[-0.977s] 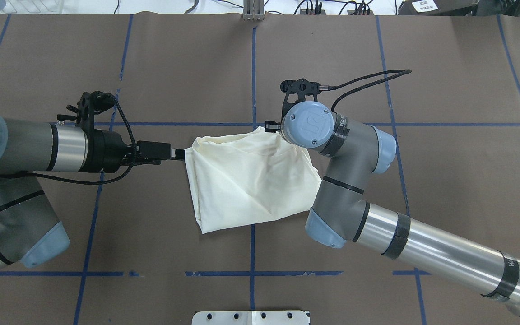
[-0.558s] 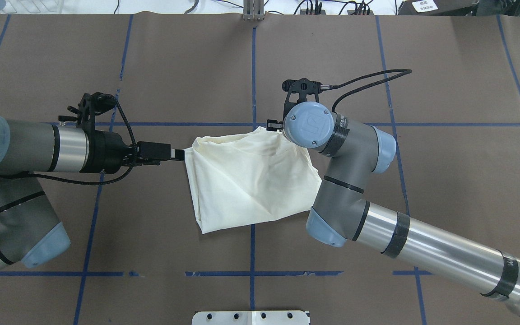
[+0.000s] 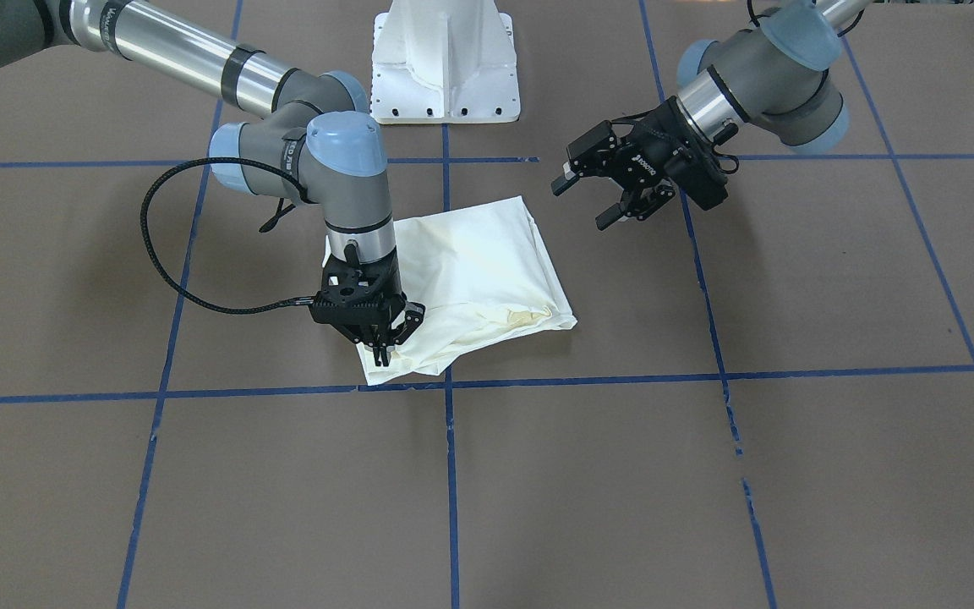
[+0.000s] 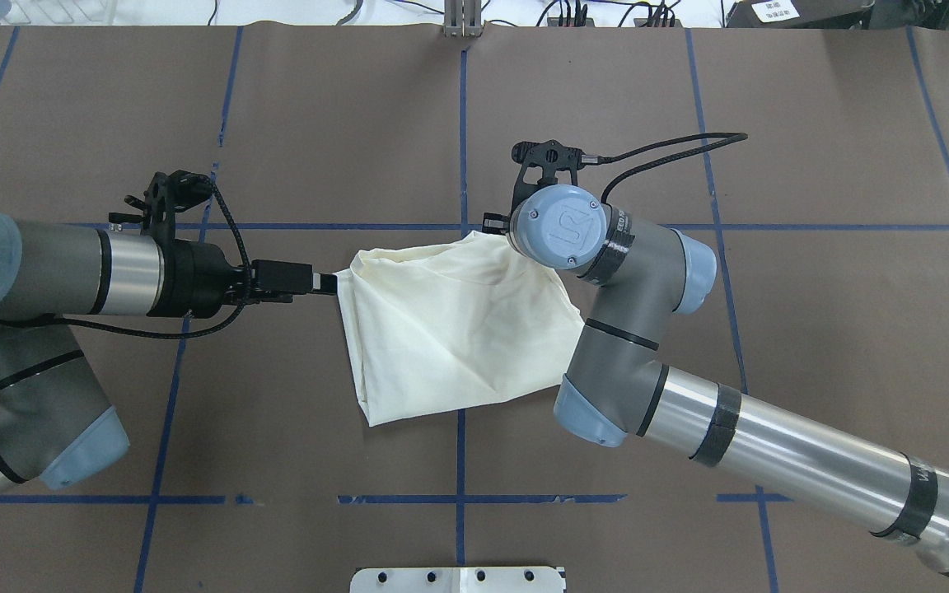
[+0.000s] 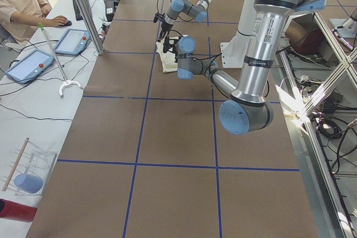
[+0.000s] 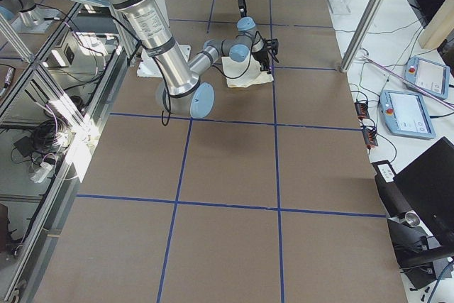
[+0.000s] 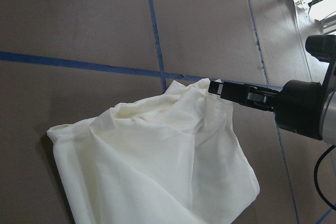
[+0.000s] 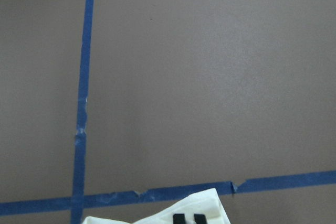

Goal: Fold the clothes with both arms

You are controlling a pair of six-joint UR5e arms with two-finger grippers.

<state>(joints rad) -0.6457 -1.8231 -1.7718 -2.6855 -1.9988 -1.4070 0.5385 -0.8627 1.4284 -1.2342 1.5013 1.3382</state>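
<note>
The shirt [image 3: 487, 262] lies folded into a rumpled, roughly square bundle in the middle of the brown table [image 3: 707, 474], in front of the white pedestal [image 3: 445, 59]. Plain cream cloth faces up. The edge farthest from the robot stops just short of a blue tape line [image 3: 622, 378], and the centre tape line runs under the bundle. The right gripper [image 3: 380, 348] points down at a tilt at the shirt's far corner on the robot's right. Its fingers [image 8: 181, 217] are drawn close together, still closing on the corner's cloth. The wrist view shows two dark tips with a narrow gap, set on the fabric's edge, with bare table and tape beyond. Whether that corner is raised off the table cannot be told. The left gripper [image 3: 586, 203] hangs off the shirt's left side, above the table and tilted down toward the cloth. Its jaws are spread wide and it holds nothing. The front view shows bare table between its tips and the shirt, though from overhead the tips line up with the shirt's edge.
</note>
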